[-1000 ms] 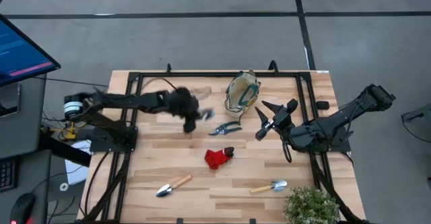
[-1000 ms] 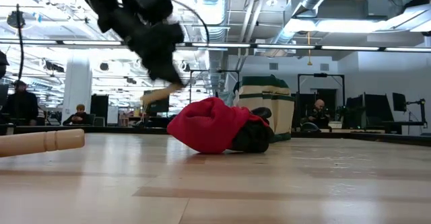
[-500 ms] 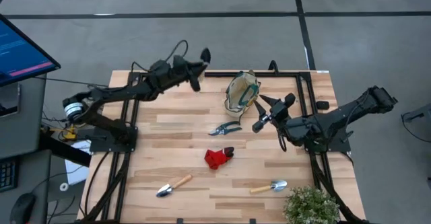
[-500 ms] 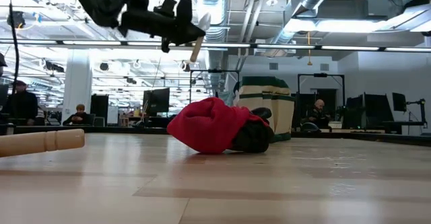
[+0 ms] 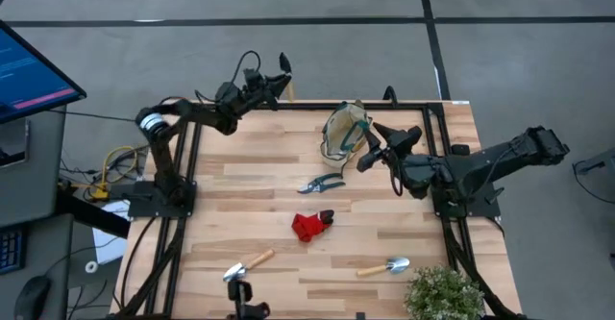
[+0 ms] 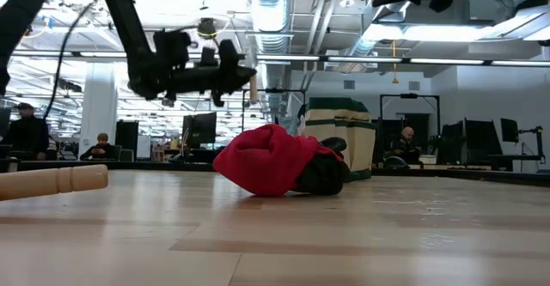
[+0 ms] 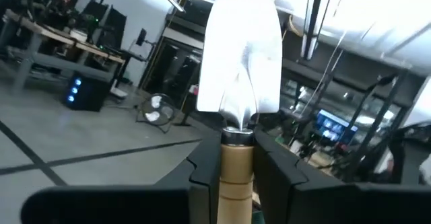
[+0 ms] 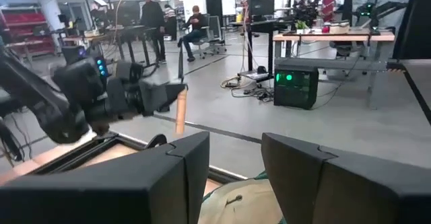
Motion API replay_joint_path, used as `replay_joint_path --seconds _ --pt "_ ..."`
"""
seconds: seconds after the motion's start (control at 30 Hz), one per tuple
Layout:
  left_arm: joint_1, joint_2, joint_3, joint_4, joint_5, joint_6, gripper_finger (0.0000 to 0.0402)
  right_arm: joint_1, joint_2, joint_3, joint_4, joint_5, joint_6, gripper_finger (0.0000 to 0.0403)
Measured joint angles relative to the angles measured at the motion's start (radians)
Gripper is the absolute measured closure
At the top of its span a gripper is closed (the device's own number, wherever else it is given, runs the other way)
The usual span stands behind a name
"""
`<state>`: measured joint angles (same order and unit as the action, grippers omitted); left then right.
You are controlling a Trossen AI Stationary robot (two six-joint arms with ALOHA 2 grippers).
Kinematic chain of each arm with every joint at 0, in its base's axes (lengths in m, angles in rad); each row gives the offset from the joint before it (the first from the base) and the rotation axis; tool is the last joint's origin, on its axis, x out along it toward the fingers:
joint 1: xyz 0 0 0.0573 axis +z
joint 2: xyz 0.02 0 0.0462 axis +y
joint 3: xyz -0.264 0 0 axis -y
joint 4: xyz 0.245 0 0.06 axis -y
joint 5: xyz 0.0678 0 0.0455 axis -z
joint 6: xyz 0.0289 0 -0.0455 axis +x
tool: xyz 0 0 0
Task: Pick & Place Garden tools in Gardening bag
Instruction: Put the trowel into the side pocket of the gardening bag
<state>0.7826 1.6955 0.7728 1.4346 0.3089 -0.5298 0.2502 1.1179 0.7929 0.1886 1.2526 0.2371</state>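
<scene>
While left hand grips trowel, glove lies mid-table.

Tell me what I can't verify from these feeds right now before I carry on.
- Inside of the gardening bag: the high view shows only its folded rim; contents hidden.
- Trowel in the left pincer: its handle end is cut off by the left wrist view's edge.
- Pruning shears: blocked in the low view by the glove.
- Right pincer: its finger bases run out of frame in its wrist view.
</scene>
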Motion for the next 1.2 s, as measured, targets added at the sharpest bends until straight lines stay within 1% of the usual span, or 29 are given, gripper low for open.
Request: replay_joint_path --seconds 0.03,0.13,0.3,0.4,0.7,0.93,1.2 --pt "0.002 0.026 0.005 0.029 0.004 -0.009 0.0339 -0.004 0.0 0.0 0.003 0.0 0.0 0.0274" --pt "-0.005 0.092 0.057 0.065 0.062 -0.043 0.0339 -0.018 0.0 0.0 0.007 0.0 0.0 0.0275" --pt "-0.046 0.181 0.2 0.075 0.17 -0.053 0.0339 -0.039 0.0 0.0 0.032 0.0 0.0 0.0275" --pt "-0.062 0.227 0.259 0.068 0.213 -0.052 0.0339 -0.045 0.0 0.0 0.037 0.0 0.0 0.0275" --pt "-0.085 0.335 0.325 0.065 0.221 -0.03 0.0339 -0.045 0.0 0.0 0.055 0.0 0.0 0.0275" --pt "-0.125 0.381 0.401 0.069 0.244 -0.029 0.034 -0.047 0.0 0.0 0.089 0.0 0.0 0.0275" --pt "-0.145 0.414 0.437 0.067 0.239 -0.032 0.034 -0.056 0.0 0.0 0.119 0.0 0.0 0.0275"
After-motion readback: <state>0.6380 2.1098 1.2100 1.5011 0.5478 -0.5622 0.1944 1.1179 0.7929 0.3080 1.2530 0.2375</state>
